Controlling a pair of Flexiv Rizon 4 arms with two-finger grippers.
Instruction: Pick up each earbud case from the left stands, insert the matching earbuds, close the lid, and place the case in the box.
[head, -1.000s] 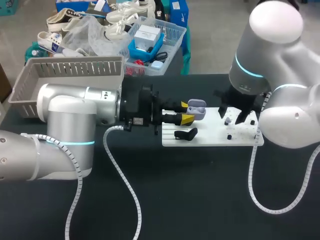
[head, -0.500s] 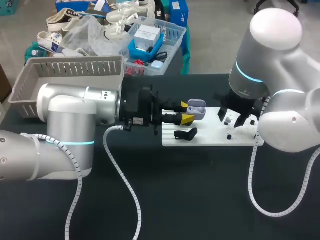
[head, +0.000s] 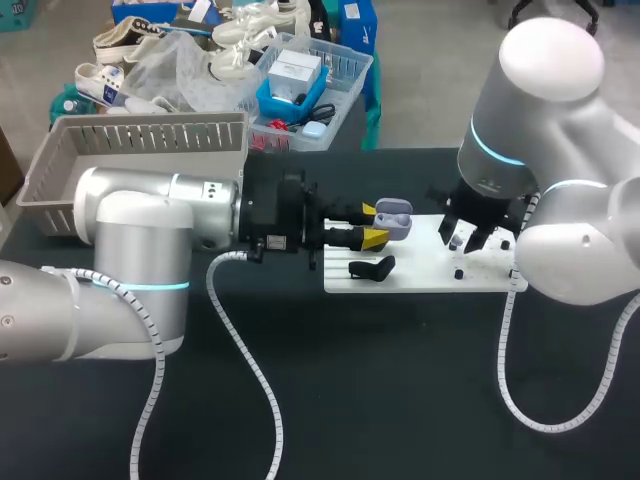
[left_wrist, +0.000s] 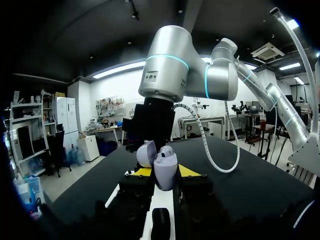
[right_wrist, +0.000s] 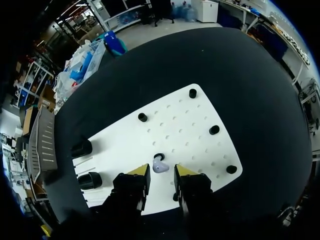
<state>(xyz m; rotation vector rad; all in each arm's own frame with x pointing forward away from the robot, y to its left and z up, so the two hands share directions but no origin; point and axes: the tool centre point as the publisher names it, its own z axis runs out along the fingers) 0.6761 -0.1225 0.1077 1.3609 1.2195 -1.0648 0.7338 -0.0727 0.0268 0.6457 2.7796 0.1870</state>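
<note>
On a black tabletop (head: 400, 380), a flat white plastic board (head: 420, 272) drilled with rows of small holes carries short round black pegs (right_wrist: 143, 117) and a black moulded stand (head: 372, 268). The left gripper (head: 372, 225) has its yellow-tipped fingers pressed from both sides on a smooth, rounded pale-lavender earbud case (left_wrist: 165, 172), upright at the board's left end, its domed hinged lid (left_wrist: 145, 153) open. The right gripper (right_wrist: 161, 172) hangs over the board's right part with its fingers a little apart. A small glossy lavender earbud (right_wrist: 160, 166) is pinched between the tips. A grey slatted plastic basket (head: 130, 135) sits at the far left.
</note>
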